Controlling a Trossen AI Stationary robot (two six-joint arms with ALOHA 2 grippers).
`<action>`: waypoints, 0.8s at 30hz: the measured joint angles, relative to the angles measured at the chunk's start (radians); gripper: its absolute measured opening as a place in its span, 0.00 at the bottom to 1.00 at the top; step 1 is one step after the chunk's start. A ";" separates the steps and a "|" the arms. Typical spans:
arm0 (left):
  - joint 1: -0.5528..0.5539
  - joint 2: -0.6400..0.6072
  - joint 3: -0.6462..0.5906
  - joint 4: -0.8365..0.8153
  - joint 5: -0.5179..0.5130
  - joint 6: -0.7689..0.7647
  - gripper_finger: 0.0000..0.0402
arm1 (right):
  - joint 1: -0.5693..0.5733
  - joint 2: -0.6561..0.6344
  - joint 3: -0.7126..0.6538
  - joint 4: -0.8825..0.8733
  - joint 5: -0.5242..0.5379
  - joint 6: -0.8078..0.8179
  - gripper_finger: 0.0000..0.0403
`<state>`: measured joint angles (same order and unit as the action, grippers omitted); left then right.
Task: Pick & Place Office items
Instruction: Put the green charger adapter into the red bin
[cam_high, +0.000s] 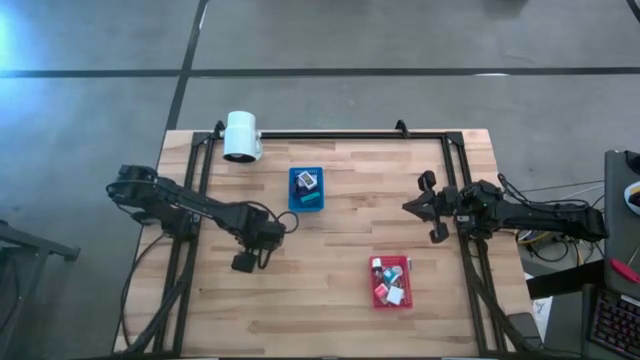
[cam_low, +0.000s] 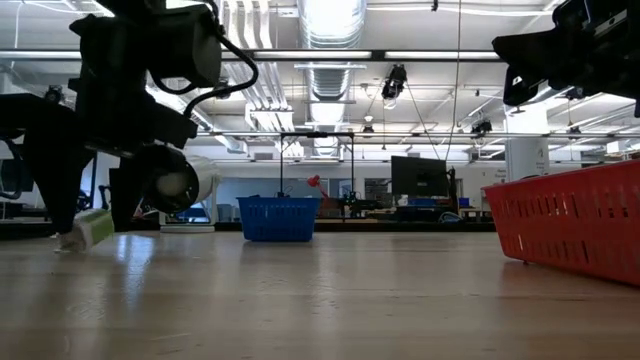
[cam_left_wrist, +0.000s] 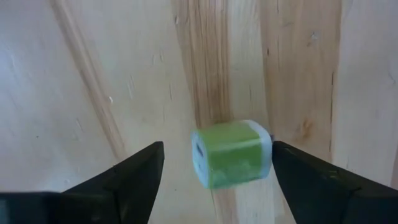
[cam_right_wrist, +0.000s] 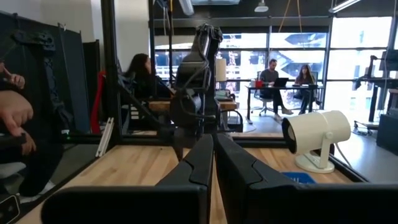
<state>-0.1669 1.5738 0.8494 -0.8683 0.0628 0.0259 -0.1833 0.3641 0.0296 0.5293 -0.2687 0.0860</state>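
Observation:
A small green block with pale ends (cam_left_wrist: 231, 154) lies on the wooden table, and the low view shows it (cam_low: 92, 228) at the far left. My left gripper (cam_left_wrist: 217, 149) points down over it, open, one finger on each side and clear of it. In the high view that gripper (cam_high: 245, 262) hides the block. My right gripper (cam_right_wrist: 213, 149) waits shut above the table's right side (cam_high: 412, 207). More office items lie in the blue tray (cam_high: 307, 190) and the red tray (cam_high: 392, 282).
A white cylindrical device (cam_high: 241, 136) stands at the far left of the table. The blue tray (cam_low: 278, 218) is at the far middle, the red tray (cam_low: 575, 225) near right. A black frame (cam_high: 330, 135) borders the table. People sit beyond it, and a person's hand (cam_right_wrist: 12, 115) shows nearby.

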 joint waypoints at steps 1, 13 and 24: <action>0.000 0.000 -0.005 0.009 0.000 0.002 0.74 | 0.000 0.000 0.000 0.000 0.000 0.000 0.03; 0.001 -0.006 -0.059 0.067 0.053 0.007 0.46 | 0.000 0.000 0.000 0.000 0.002 -0.007 0.03; 0.000 -0.022 -0.054 0.072 0.046 0.052 0.46 | 0.000 -0.001 0.000 0.000 0.005 -0.008 0.03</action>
<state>-0.1669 1.5518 0.7950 -0.7960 0.1089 0.0775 -0.1833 0.3635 0.0296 0.5289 -0.2642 0.0784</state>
